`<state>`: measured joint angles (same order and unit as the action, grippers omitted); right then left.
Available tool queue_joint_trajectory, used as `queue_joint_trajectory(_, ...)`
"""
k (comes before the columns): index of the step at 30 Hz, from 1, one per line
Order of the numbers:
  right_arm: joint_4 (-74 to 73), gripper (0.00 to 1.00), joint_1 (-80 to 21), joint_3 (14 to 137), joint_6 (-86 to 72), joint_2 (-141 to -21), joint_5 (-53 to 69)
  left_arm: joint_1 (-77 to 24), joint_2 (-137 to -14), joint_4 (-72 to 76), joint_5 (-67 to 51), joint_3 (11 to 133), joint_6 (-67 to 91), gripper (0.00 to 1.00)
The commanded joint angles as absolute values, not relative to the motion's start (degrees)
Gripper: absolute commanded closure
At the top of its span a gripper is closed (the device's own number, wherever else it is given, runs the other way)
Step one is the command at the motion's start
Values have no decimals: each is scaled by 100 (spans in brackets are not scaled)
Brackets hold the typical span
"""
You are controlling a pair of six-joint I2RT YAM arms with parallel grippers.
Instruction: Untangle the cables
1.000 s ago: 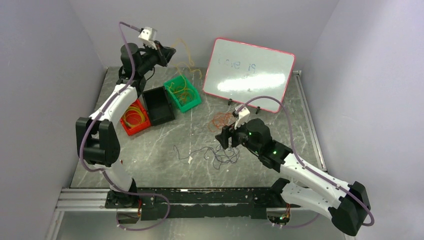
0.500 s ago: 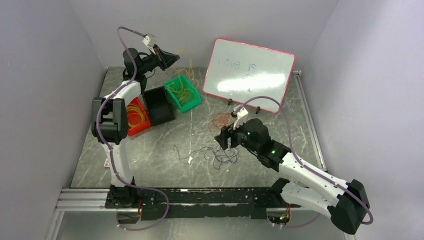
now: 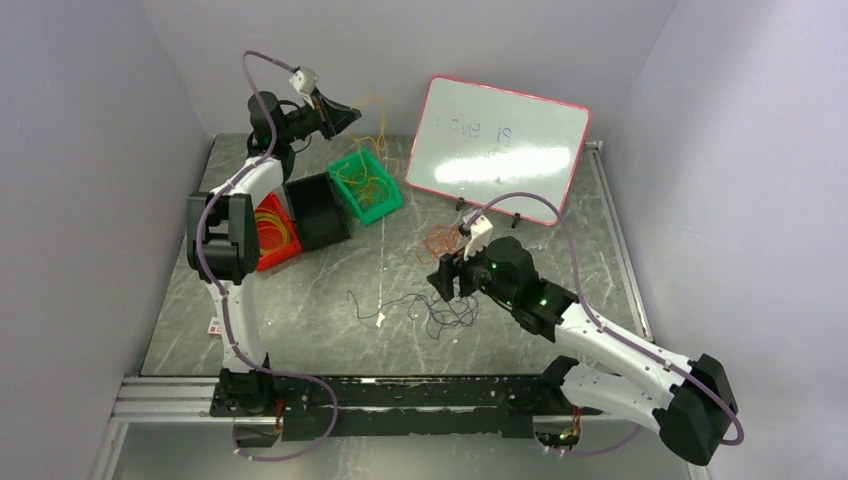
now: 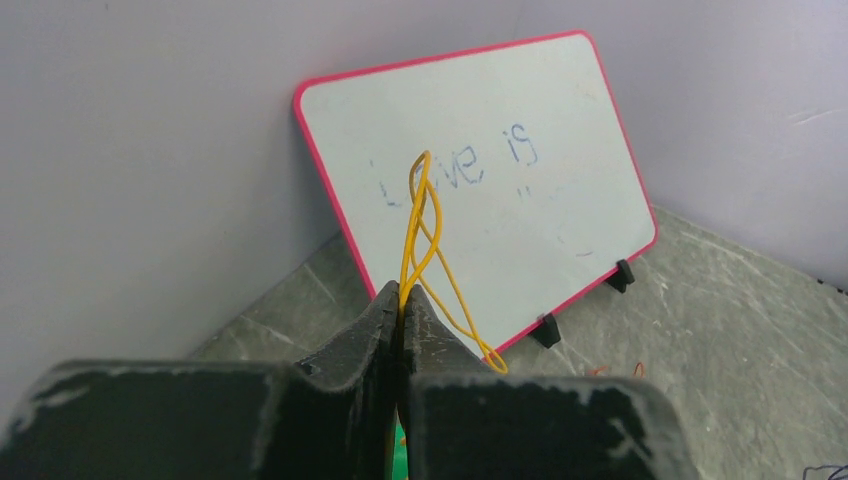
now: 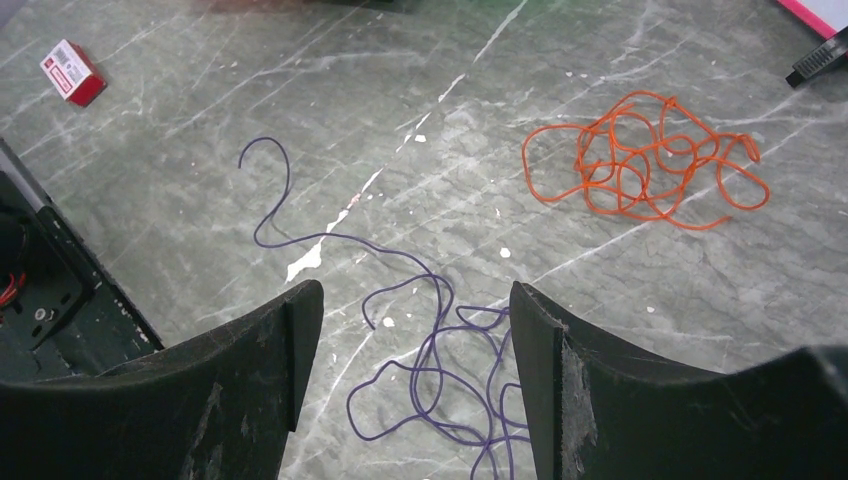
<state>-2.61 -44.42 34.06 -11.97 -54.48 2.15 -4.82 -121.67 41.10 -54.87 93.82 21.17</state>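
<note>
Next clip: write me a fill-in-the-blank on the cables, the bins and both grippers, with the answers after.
1. The left gripper is shut on a cable coloured ____.
2. The right gripper, jaws ____, hangs over the purple cable.
3. The bin standing between the red bin and the green bin is coloured ____.
Answers: yellow; open; black.

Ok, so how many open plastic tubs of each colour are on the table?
red plastic tub: 1
black plastic tub: 1
green plastic tub: 1
Total: 3
</note>
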Motion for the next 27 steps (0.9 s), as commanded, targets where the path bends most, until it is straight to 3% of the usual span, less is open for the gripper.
queue_joint_trajectory(1, -129, 28, -4447, 3402, -1185, -5473, 307, -438, -12184, 3521, -5538, 9213, 1234, 93)
queue_joint_trajectory(19, 79, 28, -4453, 3344, -1234, -5691, 464, -141, -11634, 2133, -4782, 8572, -181, 93)
queue_joint_trajectory(27, 134, 28, -4449, 3287, -1280, -5691, 460, -324, -11407, 1017, -3821, 8710, -1247, 93)
